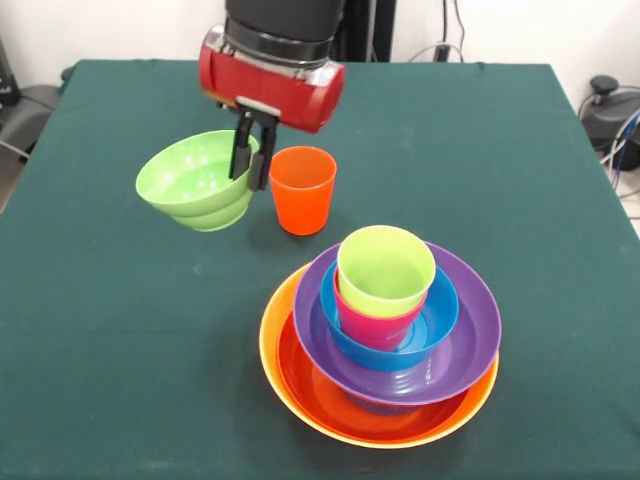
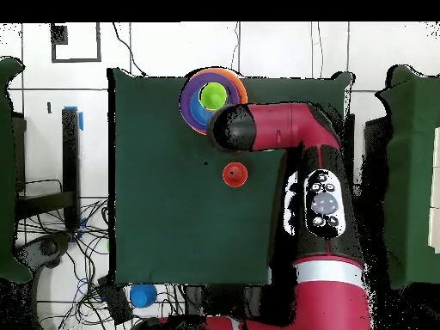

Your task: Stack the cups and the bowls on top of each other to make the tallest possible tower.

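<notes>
Nearest the camera sits the tower (image 1: 380, 340), nested rather than piled: a broad yellow-orange bowl (image 1: 272, 340) at the base, a red-orange bowl (image 1: 330, 400) inside it, then a wide purple bowl (image 1: 470, 330), a small blue bowl (image 1: 440, 315), a pinkish-red cup (image 1: 375, 322) and, on top, a lime green cup (image 1: 385, 268) with its mouth up. Each piece rests inside the wider one below, which likely keeps the stack steady but adds little height.

Going left to right across the far part of the green table (image 1: 100, 350): the small green bowl (image 1: 190, 180) hangs tilted, its mouth turned toward the camera and its base seemingly off the cloth. The gripper (image 1: 252, 150) is clamped on the rim at the bowl's right side, one finger inside and one outside, which explains the tilt. Just beside it on the right, but well below the raised bowl and clear of it, the orange cup (image 1: 302, 188) stands upright on the table, untouched.

The orange cup seems the closest obstacle; a lower swing of the bowl toward the tower could knock it over. From overhead, the arm (image 2: 284, 129) covers the gripper and green bowl, and another small blue bowl (image 2: 143, 295) lies off the table among cables.
</notes>
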